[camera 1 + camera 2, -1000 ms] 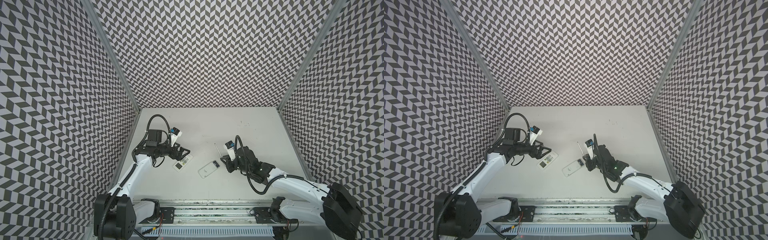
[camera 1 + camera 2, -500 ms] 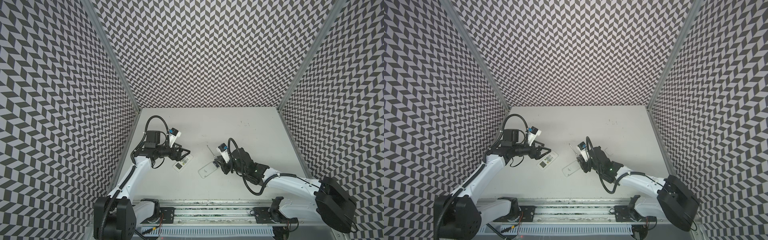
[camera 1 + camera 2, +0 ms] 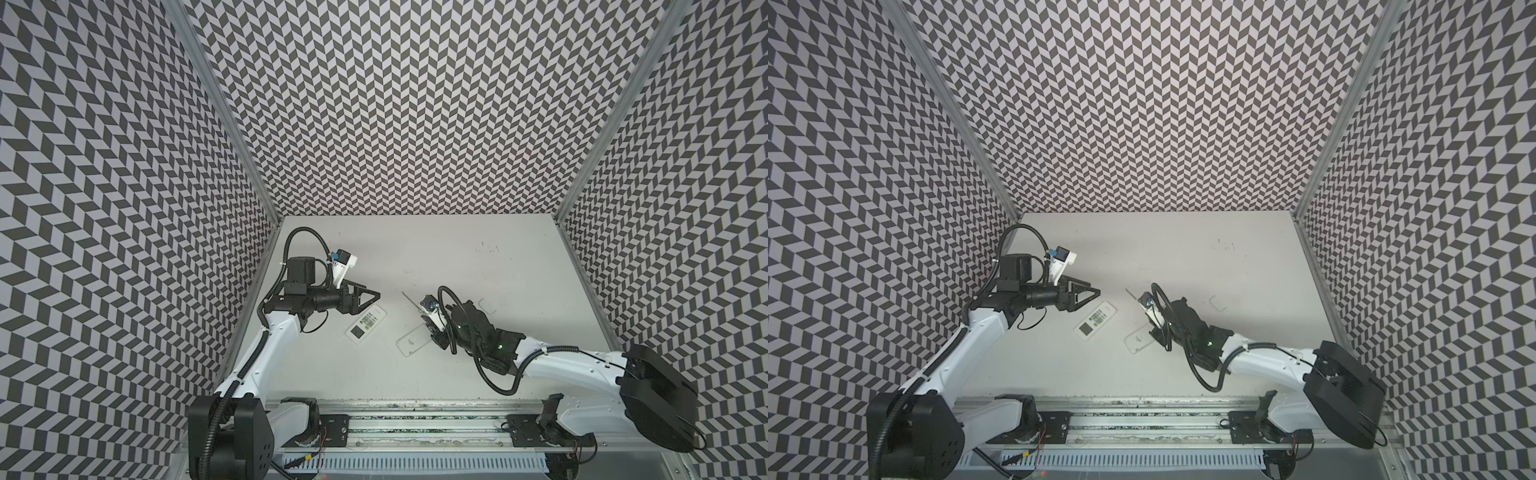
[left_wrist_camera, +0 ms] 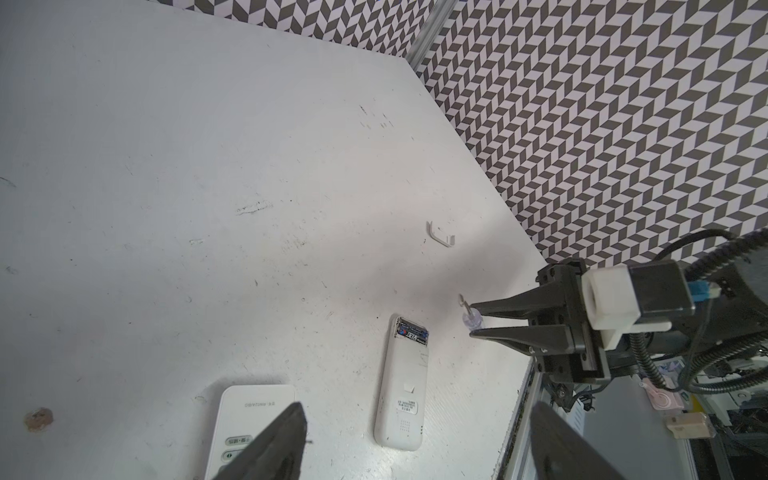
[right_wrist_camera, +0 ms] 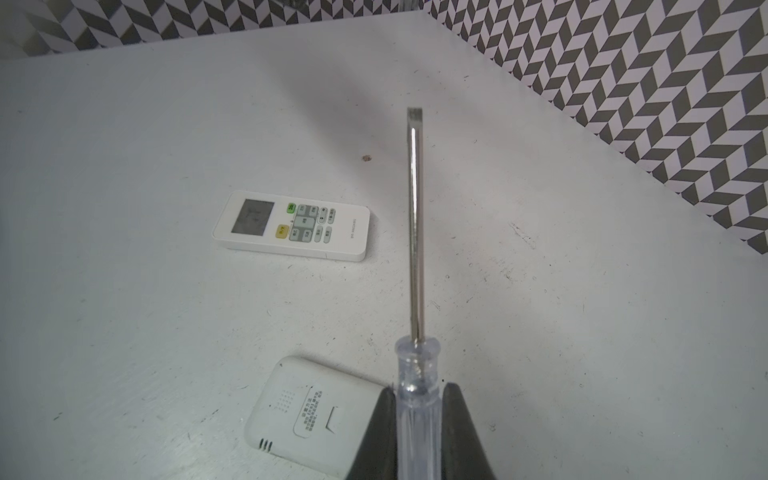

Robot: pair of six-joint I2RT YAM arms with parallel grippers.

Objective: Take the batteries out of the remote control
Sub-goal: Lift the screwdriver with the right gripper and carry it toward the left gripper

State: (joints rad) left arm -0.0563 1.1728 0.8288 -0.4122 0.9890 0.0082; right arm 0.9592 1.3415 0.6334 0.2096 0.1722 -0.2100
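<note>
Centrally, remote (image 3: 413, 351) well inside table (image 3: 478, 266) edges

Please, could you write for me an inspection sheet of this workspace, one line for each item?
Surface: white table, scuffed, one brown spot.
Job's things: face-down remote, a battery showing at its uncovered end; face-up remote beside it, apart.
Clutter: small white plastic piece, lying alone.
Grippers: left gripper open, near the face-up remote; right gripper shut on screwdriver.
Cables: black cables looped along both arms.
Surroundings: chevron walls, metal rail in front.
</note>
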